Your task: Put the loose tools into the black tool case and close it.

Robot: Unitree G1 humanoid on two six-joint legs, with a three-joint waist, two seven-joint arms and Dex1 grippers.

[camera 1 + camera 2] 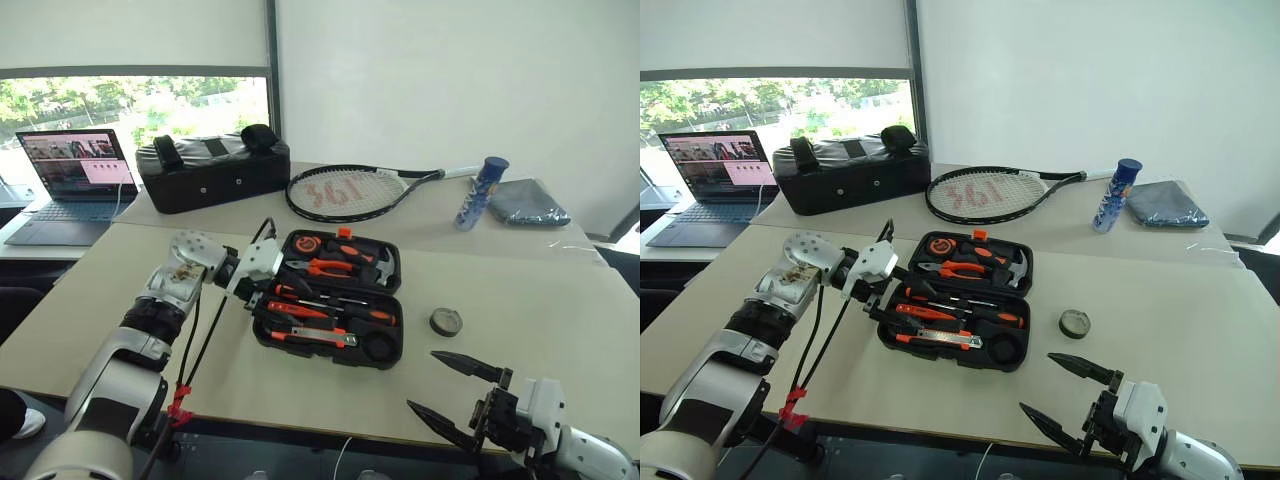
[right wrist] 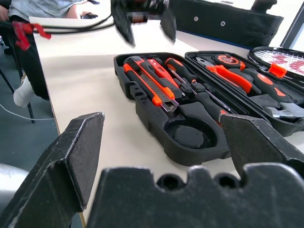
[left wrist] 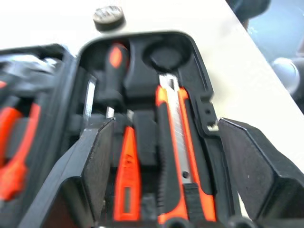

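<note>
From the head camera the tool case [image 1: 330, 298] is lying open mid-table with the tape roll [image 1: 446, 321] sitting beside it, while the left wrist camera is showing the left gripper [image 3: 164, 166] spread empty over the knife [image 3: 178, 142], and the right wrist camera is showing the right gripper [image 2: 164, 142] gaping wide and empty.

The tool case [image 2: 156, 124] looks like matt black moulded plastic, kinda grainy on the rim. Right under the left gripper [image 3: 166, 156], the utility knife [image 3: 176, 142] has a shiny metal strip set in glossy orange plastic. The gripper's pads [image 3: 247, 166] look rough and matt. The table [image 1: 520, 290] is smooth, pale and dull. The bag [image 1: 212, 170] looks like slightly shiny black leatherette.
</note>
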